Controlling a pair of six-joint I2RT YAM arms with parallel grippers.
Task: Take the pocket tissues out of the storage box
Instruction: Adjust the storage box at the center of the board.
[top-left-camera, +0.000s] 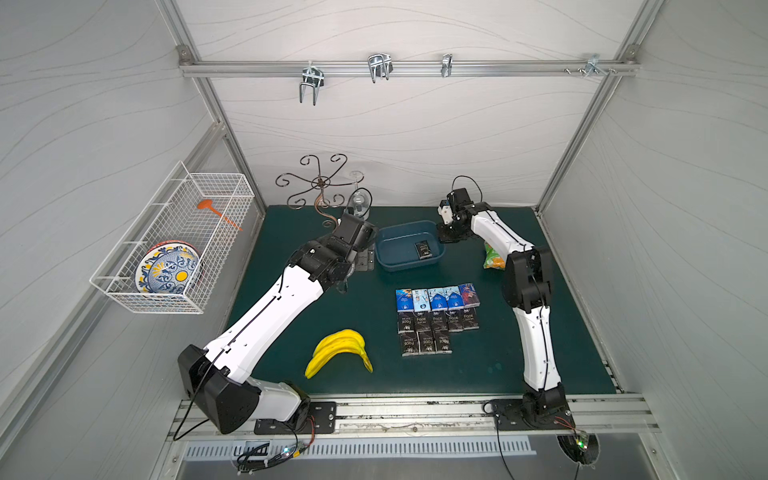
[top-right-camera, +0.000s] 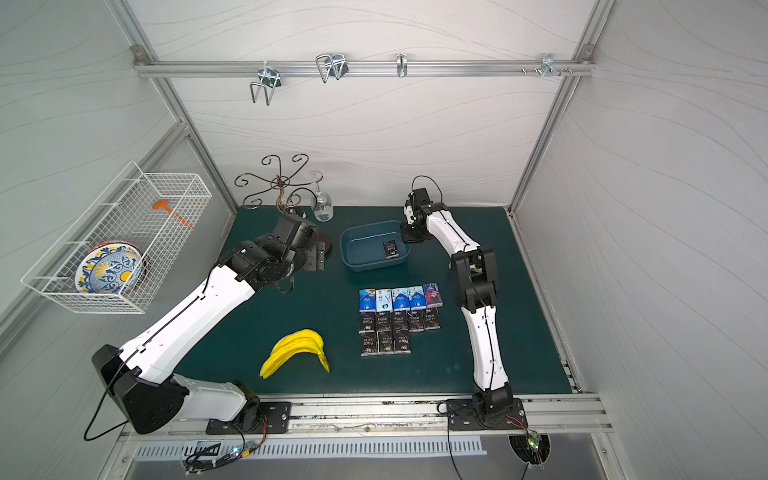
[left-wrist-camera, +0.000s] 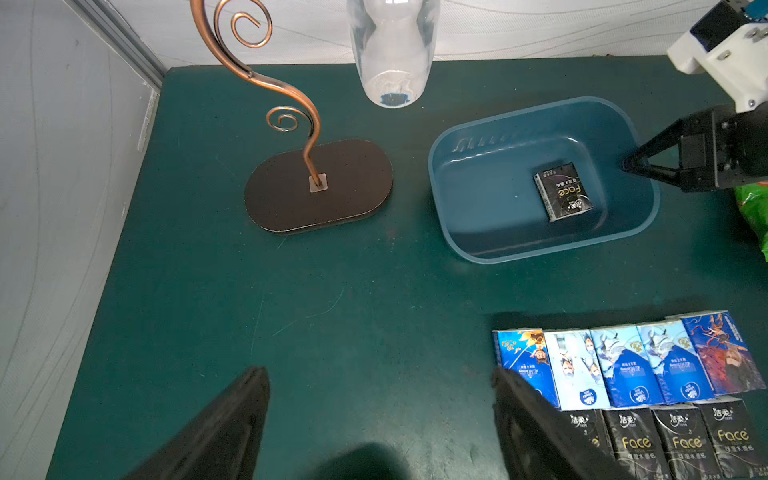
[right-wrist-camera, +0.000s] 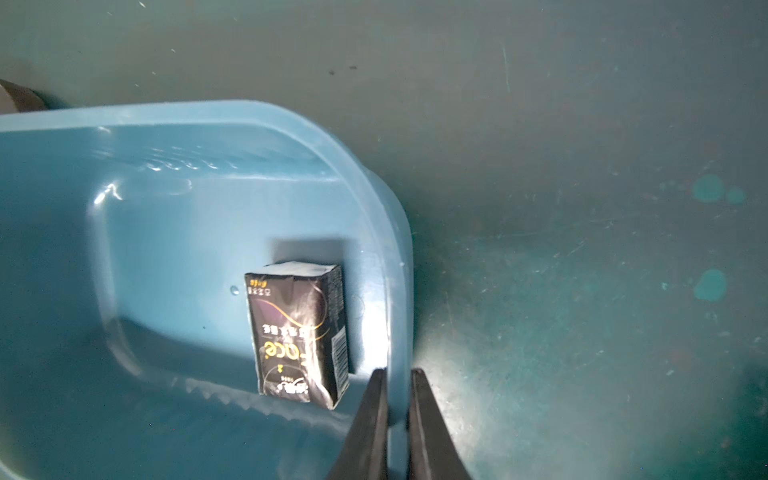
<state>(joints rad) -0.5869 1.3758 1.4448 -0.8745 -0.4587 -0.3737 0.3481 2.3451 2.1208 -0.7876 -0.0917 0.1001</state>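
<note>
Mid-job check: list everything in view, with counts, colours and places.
pocket tissues: thirteen, five coloured, eight black, rows on mat
pocket tissue: one, black, inside storage box
storage box: one, blue-grey, rear mat
bananas: one bunch, yellow, front mat
snack bag: one, green-orange, beside right arm
wire basket: one, white, wall, holding plate, orange utensil
glass stand: one, copper, rear, glass hanging
hooks: several, metal, rail
left claw: open
right claw: shut on storage box rim

Stereo head is sitting high over the near edge, tilting down toward the far wall; both top views are covering the whole mat (top-left-camera: 415, 374). Left wrist cam is looking in from the left at the storage box (left-wrist-camera: 498, 174) and pocket tissues (left-wrist-camera: 623, 365). Right wrist cam is staring close down at the box's right rim. Both wrist views are sharing one black packet (right-wrist-camera: 297, 336).
</note>
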